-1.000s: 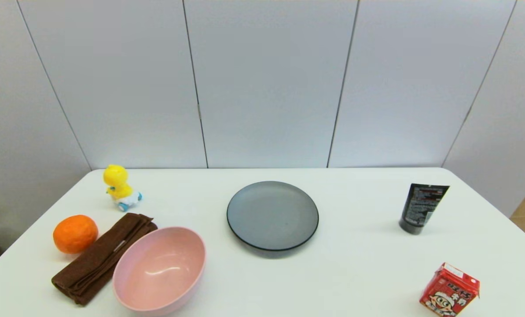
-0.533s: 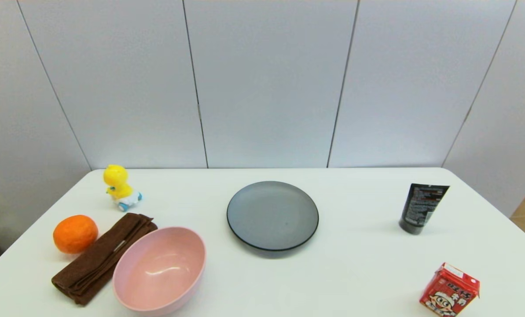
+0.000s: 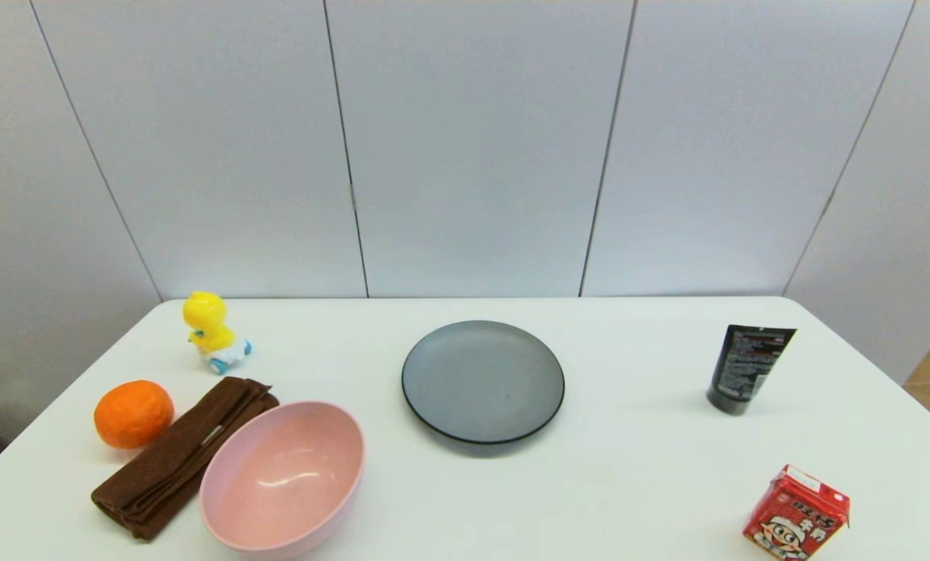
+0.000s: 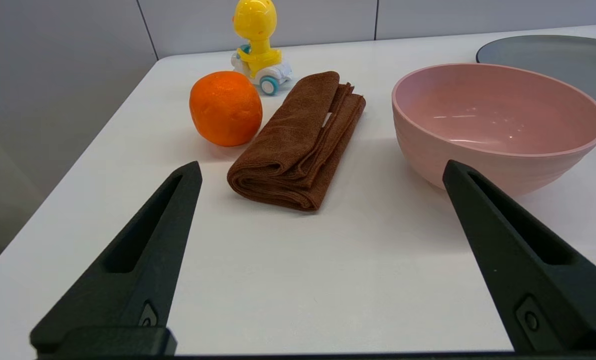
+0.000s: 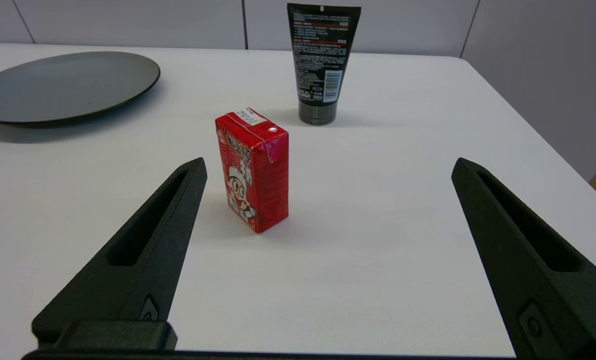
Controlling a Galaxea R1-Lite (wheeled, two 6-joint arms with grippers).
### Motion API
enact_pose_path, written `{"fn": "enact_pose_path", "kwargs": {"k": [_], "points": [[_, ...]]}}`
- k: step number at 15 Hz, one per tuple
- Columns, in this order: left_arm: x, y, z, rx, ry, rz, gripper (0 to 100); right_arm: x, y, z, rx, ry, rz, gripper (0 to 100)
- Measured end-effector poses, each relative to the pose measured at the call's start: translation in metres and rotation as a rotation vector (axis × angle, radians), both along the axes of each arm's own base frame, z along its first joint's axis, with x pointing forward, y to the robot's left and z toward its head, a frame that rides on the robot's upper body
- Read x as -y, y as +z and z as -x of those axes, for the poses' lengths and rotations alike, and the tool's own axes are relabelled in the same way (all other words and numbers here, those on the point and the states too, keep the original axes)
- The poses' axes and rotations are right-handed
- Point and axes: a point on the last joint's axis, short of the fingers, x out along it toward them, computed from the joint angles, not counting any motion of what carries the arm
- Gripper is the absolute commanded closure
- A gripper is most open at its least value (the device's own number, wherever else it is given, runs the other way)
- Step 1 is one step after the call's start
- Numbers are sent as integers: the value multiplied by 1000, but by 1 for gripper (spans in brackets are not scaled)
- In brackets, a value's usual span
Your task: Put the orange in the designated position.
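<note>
The orange (image 3: 133, 414) (image 4: 226, 108) rests on the white table near its left edge, beside a folded brown cloth (image 3: 180, 454) (image 4: 298, 140). Neither arm shows in the head view. My left gripper (image 4: 320, 167) hangs open above the table's near left part, well short of the orange, with nothing between its fingers. My right gripper (image 5: 327, 165) is open too, near the table's front right, with a red drink carton (image 5: 253, 170) standing ahead of it. The designated position carries no mark that I can see on the table.
A pink bowl (image 3: 281, 477) (image 4: 497, 120) sits right of the cloth. A dark grey plate (image 3: 482, 382) lies mid-table. A yellow toy duck (image 3: 212, 331) stands behind the orange. A black tube (image 3: 745, 368) and the red carton (image 3: 796, 514) stand at the right.
</note>
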Motion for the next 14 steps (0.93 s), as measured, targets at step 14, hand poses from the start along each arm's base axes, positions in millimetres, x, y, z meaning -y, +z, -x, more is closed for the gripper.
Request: {"fn": "enact_pose_path", "kwargs": {"k": [14], "points": [[0,0,0,0,12,60,0,0,0,0,0,0,0,0]]}}
